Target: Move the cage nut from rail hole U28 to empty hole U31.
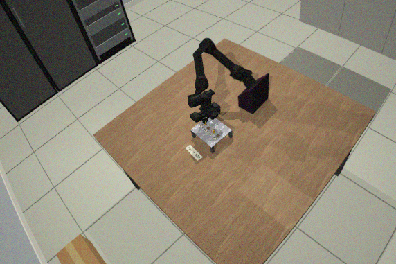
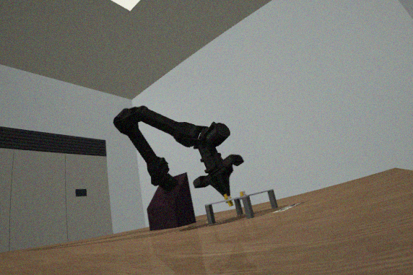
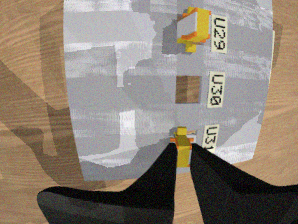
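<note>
A wood-grain tabletop [image 1: 263,174] [image 2: 307,232] [image 3: 20,35] is carrying everything here (brown, w/ the grain showing in all 3 views). A low rail stand [image 1: 223,128] [image 2: 248,207] [image 3: 100,90] is standing on it, its mottled grey plate being held up off the wood by 4 short dark legs. A pale printed card [image 1: 195,152] [image 2: 287,208] is lying flat near the stand, apart from it (txt too small to read). A dark purple, slant-topped base block [image 1: 256,95] [image 2: 173,203] is sitting upright on the wood, well apart from the card. Shadows are falling on the tabletop beside block & stand.
</note>
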You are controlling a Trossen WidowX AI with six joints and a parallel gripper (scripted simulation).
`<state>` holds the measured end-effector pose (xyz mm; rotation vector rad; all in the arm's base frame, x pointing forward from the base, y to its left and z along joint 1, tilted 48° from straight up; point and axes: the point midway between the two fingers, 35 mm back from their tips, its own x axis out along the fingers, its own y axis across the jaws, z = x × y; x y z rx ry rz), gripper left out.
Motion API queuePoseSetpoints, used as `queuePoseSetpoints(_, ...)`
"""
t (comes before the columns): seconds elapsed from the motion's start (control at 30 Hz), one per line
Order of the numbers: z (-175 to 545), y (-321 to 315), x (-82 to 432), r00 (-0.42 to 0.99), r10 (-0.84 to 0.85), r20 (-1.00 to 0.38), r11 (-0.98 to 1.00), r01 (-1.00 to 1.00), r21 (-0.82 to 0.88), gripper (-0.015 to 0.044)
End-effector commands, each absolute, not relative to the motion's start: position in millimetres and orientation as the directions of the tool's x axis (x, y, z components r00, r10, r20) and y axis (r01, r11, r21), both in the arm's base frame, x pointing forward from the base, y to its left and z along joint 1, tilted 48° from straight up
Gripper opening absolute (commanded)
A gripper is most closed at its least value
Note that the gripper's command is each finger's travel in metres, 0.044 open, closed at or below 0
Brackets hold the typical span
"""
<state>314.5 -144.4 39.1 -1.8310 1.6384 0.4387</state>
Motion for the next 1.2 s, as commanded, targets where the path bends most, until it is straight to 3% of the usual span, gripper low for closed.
queuePoseSetpoints(0.0,39.9,-144.8,315.3,0.163,-0.763,-0.626,-0.015,-0.972,-0.234,0.0023)
queuePoseSetpoints(1.17,40.0,-145.4,317.5,0.115,-0.763,-0.636,0.022,-0.979,-0.204,0.0023)
